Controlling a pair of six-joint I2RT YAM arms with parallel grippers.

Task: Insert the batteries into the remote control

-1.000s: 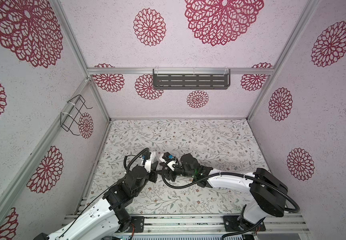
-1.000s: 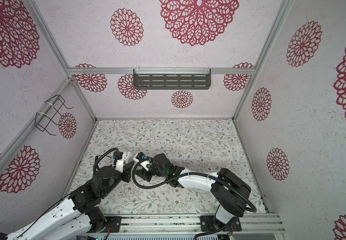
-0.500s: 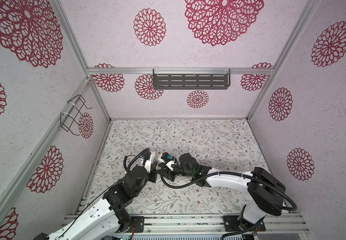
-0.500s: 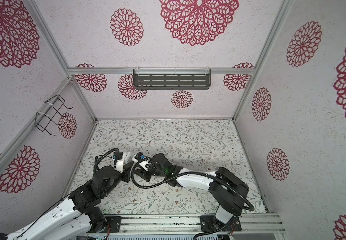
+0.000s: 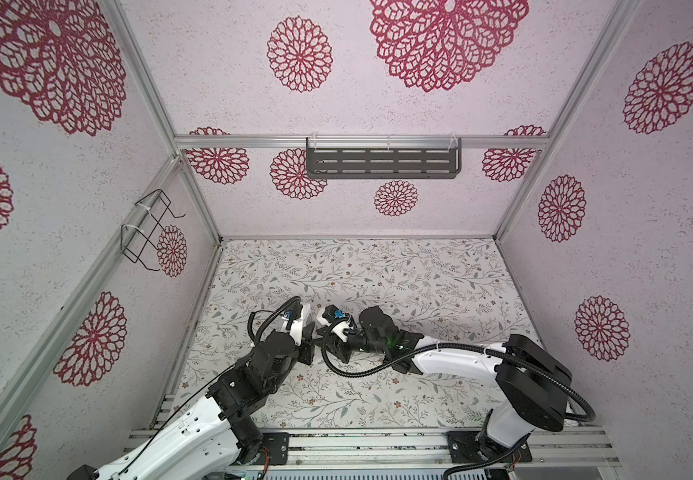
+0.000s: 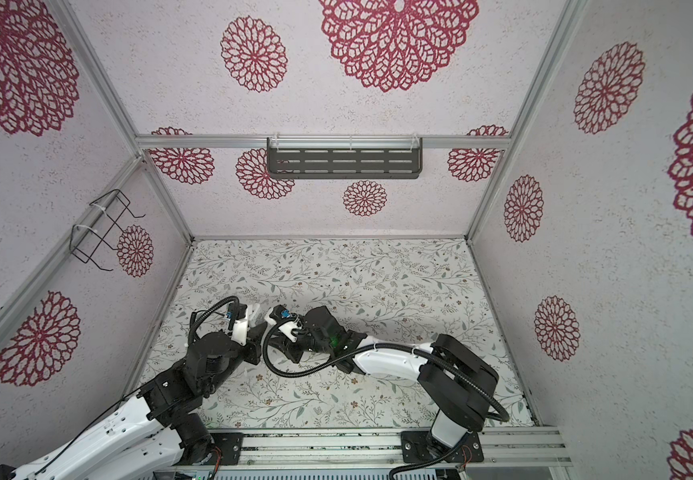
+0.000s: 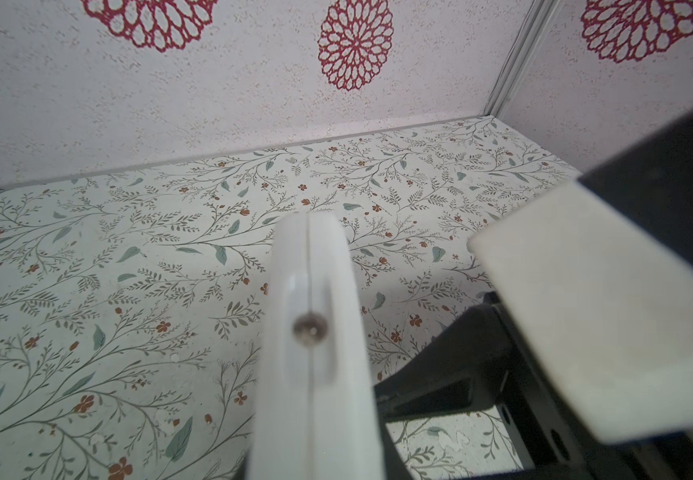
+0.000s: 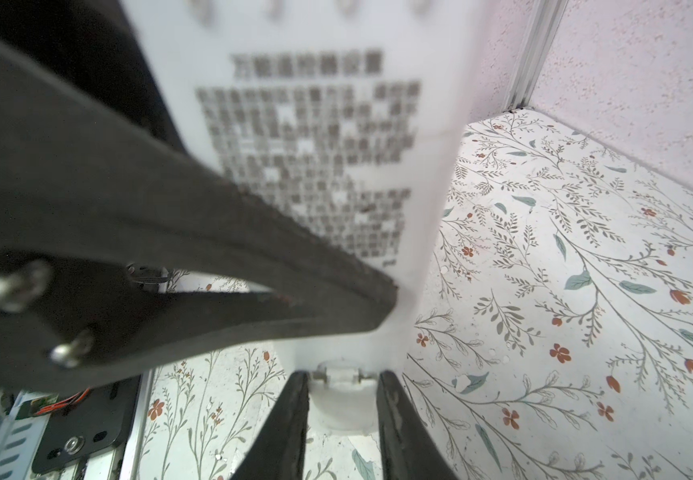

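**Desk:** What does the cell look like from your end?

**Operator:** I see pale walls (image 5: 253, 104) printed with red rosettes. A grey slotted shelf (image 5: 382, 164) hangs on the back one and a wire rack (image 5: 147, 230) on the left one. The table (image 5: 378, 282) is covered in a leaf-and-flower print. In both top views my left arm (image 5: 195, 428) and right arm (image 5: 453, 357) meet tip to tip over the near left part of it.

**Desk:** And the remote control?

**Operator:** It is up off the table, between the two grippers. The right wrist view gives me the remote control (image 8: 307, 145) with its back towards the lens. The label (image 8: 311, 166) is a blurred grey block of print. The left wrist view shows it edge-on (image 7: 311, 374), a seam running along it with a small round metal spot on that seam.

**Desk:** Who has hold of it?

**Operator:** The left gripper (image 8: 382, 309) does. Its black fingers (image 8: 170, 216) are a little apart with the remote between them, one finger lying across the label side.

**Desk:** And the right one?

**Operator:** The right gripper (image 8: 342, 376) has its fingers (image 8: 291, 424) on either side of the remote's rounded white end. They are very close to it, but I cannot tell whether they are actually squeezing it.
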